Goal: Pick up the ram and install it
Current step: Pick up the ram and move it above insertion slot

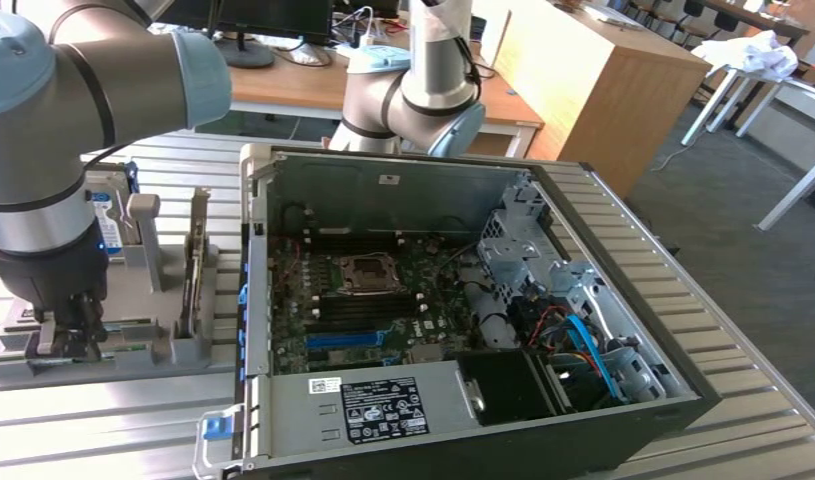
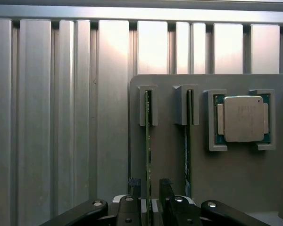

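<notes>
While edge-on in its gray holder [image 2: 170, 160], the ram [image 2: 147, 150], a thin green strip, between the end effector's [image 2: 150, 187] spread fingers [image 2: 166, 186].

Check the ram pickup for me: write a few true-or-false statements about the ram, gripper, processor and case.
1. The ram stands on edge in a slot of the grey fixture. True.
2. The gripper is inside the computer case. False: it is at the fixture, straddling the ram.
3. The processor lies in its holder on the fixture. True.
4. The case is closed. False: it is open, with the motherboard exposed.
</notes>
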Tool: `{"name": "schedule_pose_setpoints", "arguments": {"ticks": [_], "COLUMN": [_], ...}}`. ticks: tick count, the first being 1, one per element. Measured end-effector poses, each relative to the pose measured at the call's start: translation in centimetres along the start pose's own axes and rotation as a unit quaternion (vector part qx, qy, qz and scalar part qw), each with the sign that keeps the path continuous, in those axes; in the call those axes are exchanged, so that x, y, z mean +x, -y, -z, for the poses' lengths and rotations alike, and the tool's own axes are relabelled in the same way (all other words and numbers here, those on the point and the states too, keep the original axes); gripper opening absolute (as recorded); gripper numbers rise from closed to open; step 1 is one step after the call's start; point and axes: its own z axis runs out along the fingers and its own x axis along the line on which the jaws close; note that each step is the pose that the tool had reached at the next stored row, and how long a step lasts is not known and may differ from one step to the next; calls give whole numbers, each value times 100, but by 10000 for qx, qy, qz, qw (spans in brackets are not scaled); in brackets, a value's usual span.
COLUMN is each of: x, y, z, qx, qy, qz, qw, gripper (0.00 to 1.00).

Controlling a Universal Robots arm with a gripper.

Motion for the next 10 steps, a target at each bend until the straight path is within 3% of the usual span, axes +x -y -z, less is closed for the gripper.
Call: {"name": "schedule_pose_setpoints", "arguments": {"ticks": [10], "x": [0], "y": [10], "z": [-11], "qx": [0], "qy": [1], "qz": [0], "qw": [10000], "gripper": [30]}}
